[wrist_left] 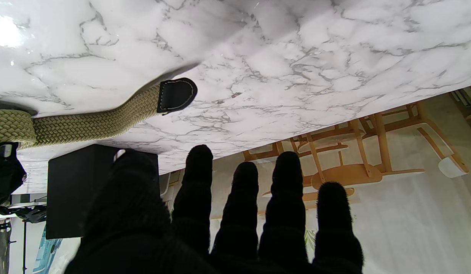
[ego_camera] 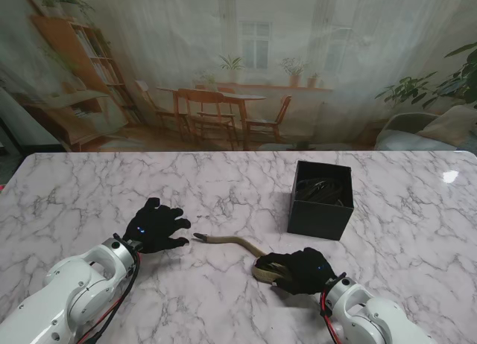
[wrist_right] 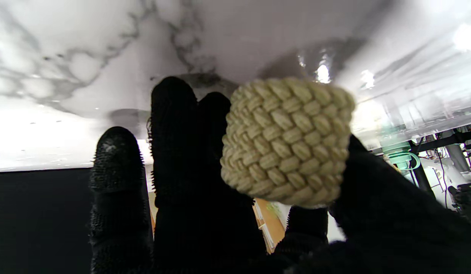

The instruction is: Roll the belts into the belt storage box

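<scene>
Stand view. White marble-patterned table (ego_camera: 89, 188) fills the lower frame. Square black belt storage box (ego_camera: 321, 200), open-topped, stands right of centre, farther from me than both hands; dark coiled belts (ego_camera: 324, 190) lie inside it. Woven khaki braided belt (ego_camera: 237, 243) lies on the table between the hands, well apart from the box, its thin free end pointing toward the left hand, its other end partly rolled under the right hand. Left hand (ego_camera: 156, 225), black-gloved, sits palm down with fingers spread, holding nothing, close to the belt's tip but not touching. Right hand (ego_camera: 302, 269), black-gloved, is curled over the belt's rolled end, fingers closed on it.

Left wrist view. Left hand's fingers (wrist_left: 239, 205) are extended and apart, nothing between them. The braided belt (wrist_left: 87, 123) lies on the marble, ending in a black stitched leather tip (wrist_left: 176, 95). The black box (wrist_left: 77, 190) shows beyond the thumb.

Right wrist view. A tight section of the khaki braided belt (wrist_right: 286, 140) is pressed between thumb and fingers (wrist_right: 174, 152) of the right hand, lifted slightly off the marble. A dark wall of the box (wrist_right: 37, 220) sits at the frame's edge.
</scene>
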Available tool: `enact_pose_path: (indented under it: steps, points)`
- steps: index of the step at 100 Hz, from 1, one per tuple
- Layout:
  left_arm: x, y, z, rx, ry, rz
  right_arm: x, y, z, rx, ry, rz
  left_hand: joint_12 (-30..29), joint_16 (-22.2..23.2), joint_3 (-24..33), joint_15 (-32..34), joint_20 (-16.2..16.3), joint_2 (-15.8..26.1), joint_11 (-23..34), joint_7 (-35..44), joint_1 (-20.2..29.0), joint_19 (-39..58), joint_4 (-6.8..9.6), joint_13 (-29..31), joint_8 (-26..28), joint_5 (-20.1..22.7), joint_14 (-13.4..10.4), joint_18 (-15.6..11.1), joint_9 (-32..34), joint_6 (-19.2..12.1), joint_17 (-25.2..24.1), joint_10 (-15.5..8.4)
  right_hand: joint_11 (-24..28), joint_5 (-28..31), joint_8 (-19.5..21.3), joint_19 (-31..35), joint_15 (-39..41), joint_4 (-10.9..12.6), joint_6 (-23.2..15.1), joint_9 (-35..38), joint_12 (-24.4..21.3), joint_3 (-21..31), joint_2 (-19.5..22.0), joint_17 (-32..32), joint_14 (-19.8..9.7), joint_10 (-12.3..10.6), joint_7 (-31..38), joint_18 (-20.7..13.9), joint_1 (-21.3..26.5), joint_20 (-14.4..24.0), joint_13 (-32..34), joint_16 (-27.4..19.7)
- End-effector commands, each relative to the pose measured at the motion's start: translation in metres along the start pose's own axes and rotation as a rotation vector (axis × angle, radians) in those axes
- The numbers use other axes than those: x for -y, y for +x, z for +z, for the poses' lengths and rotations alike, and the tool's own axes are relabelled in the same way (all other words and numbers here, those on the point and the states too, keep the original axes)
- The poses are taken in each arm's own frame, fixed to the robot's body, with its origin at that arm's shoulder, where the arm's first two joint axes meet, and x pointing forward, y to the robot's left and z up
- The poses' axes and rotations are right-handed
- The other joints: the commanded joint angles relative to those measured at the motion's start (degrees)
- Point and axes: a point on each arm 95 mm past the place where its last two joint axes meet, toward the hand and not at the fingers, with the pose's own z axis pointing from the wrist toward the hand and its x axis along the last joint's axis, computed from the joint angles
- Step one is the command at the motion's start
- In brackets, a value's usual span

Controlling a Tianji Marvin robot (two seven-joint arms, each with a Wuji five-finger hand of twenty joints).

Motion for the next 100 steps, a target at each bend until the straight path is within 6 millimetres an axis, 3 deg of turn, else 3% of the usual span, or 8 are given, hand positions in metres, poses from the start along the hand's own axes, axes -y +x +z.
enact_pose_path:
  steps: [1,24,30,50,73,77,85,100]
  points:
    - [-0.0019,0.0008,0.0002,-0.001,-0.013,-0.002,0.0134,-0.0004,-0.0031,0.006,0.029,0.012,-0.4,-0.5,-0.7,-1.5,0.8,2.4,-1.1,-0.6,-1.1,-1.5,0.92,-0.6,-0.4,0.6,0.4,2.5,-2.4,0.3,-1.1,0.4,6.2,1.8,-0.2,-0.2,-6.1,5.1,-3.6,5.2,0.5,8.4,8.0,0.3,-2.0,-6.0,0.3,3.4,12.5,-0.6,2.0,-4.6]
    - [-0.0019,0.0006,0.0003,0.000,-0.012,-0.003,0.0160,-0.0007,-0.0023,0.030,0.022,0.001,-0.4,-0.5,-0.7,-1.5,0.8,2.4,-1.1,-0.6,-1.2,-1.5,0.92,-0.6,-0.4,0.5,0.3,2.5,-2.4,0.3,-1.1,0.4,3.6,-11.8,1.8,1.6,-4.5,5.2,3.1,7.0,-1.9,7.9,7.9,3.0,-2.0,-6.6,6.4,2.6,9.7,-1.5,3.4,-5.4]
    - [-0.0019,0.0007,0.0005,-0.001,-0.013,-0.002,0.0167,-0.0012,-0.0025,0.036,0.019,-0.006,-0.4,-0.5,-0.7,-1.4,0.8,2.4,-1.1,-0.7,-1.2,-1.6,0.92,-0.5,-0.4,0.4,0.3,2.4,-2.4,0.3,-1.1,0.3,3.3,-11.1,1.8,1.6,-4.9,5.4,0.2,6.6,-2.1,8.7,7.4,3.1,-1.6,-6.3,6.8,2.7,10.6,-1.7,3.0,-5.6]
    - [-0.0019,0.0007,0.0008,-0.002,-0.013,-0.004,0.0172,-0.0001,-0.0032,0.034,0.012,-0.006,-0.4,-0.5,-0.7,-1.4,0.8,2.5,-1.0,-0.7,-1.1,-1.6,0.94,-0.5,-0.5,0.3,0.4,2.5,-2.3,0.3,-1.1,0.3,5.1,14.8,4.6,-1.4,-6.9,5.5,-7.2,1.3,-0.9,4.5,10.9,-0.9,-1.0,-5.6,9.9,5.7,16.4,-2.1,0.6,-5.9]
    - [-0.0020,0.0008,0.0007,-0.005,-0.012,-0.004,0.0172,0.0011,-0.0035,0.039,-0.006,0.020,-0.4,-0.5,-0.7,-1.4,0.8,2.5,-1.0,-0.7,-1.2,-1.7,0.93,-0.4,-0.5,0.4,0.4,2.5,-2.3,0.2,-1.1,0.4,3.2,21.3,9.4,-4.7,-9.2,5.6,-8.5,-0.6,-1.9,4.9,10.4,-4.8,-1.8,-5.8,16.4,6.2,16.2,-1.1,-1.9,-6.1]
    - [-0.0021,0.0007,0.0006,-0.005,-0.012,-0.005,0.0167,0.0020,-0.0035,0.043,-0.008,0.038,-0.4,-0.5,-0.7,-1.4,0.8,2.6,-1.0,-0.7,-1.2,-1.7,0.92,-0.4,-0.5,0.3,0.4,2.5,-2.2,0.2,-1.1,0.2,2.7,20.2,9.2,-5.1,-9.4,5.6,-8.1,-0.7,-2.1,4.9,10.6,-5.3,-1.9,-5.8,15.6,6.3,16.2,-1.0,-2.0,-6.1]
    - [-0.0021,0.0007,0.0005,-0.005,-0.011,-0.006,0.0160,0.0026,-0.0052,0.055,0.031,0.040,-0.4,-0.5,-0.7,-1.4,0.9,2.6,-1.0,-0.7,-1.2,-1.7,0.93,-0.4,-0.5,0.3,0.3,2.5,-2.2,0.3,-1.1,0.2,0.4,-0.2,4.8,-6.5,-11.0,5.6,-3.5,-2.5,-2.7,3.5,10.8,-6.3,-2.7,-6.9,4.3,5.8,16.1,-0.7,-4.0,-6.2]
    - [-0.0023,0.0009,0.0007,-0.006,-0.012,-0.005,0.0170,0.0016,-0.0069,0.055,0.075,0.036,-0.4,-0.5,-0.7,-1.4,0.9,2.7,-1.0,-0.8,-1.1,-1.7,0.95,-0.5,-0.5,0.2,0.4,2.5,-2.2,0.2,-1.1,0.2,-3.3,1.8,0.5,-7.8,-13.1,5.7,-3.6,-6.5,-4.1,7.2,9.0,-6.5,-2.3,-6.4,-0.8,6.7,16.4,-0.6,-6.1,-6.4]
